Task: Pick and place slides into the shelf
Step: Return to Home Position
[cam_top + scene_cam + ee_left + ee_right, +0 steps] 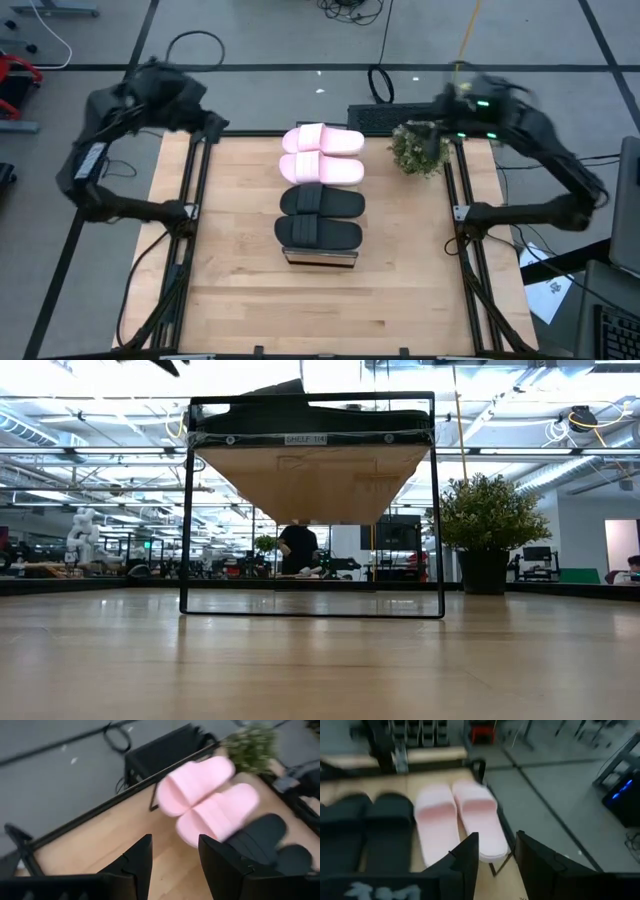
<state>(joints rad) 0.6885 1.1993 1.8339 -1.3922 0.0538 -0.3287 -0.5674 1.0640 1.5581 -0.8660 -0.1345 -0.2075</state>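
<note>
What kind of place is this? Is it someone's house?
Probably not a house. It looks like a robot lab or big workshop. Behind the table stretches a wide hall with bare ceiling pipes, a white robot-like machine and a person farther back.

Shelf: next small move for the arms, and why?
Probably fold both arms to home, nothing else. Both pink slides and both black slides already lie side by side on the shelf, and the left tool and right tool are open and empty near the far corners.
</note>
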